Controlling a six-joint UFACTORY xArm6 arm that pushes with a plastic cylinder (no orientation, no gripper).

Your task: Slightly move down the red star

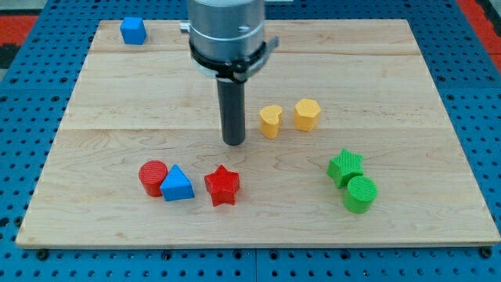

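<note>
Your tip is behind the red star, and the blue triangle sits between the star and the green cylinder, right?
Not quite. My tip is behind the red star, but the blue triangle sits between the star and the red cylinder, as the camera view shows. The green cylinder is far off at the view's right.

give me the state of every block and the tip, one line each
my tip: behind the red star, apart
red star: flat, untouched
blue triangle: touching red cylinder
yellow heart: beside yellow hexagon
green star: touching green cylinder
blue cube: alone, top left
</note>
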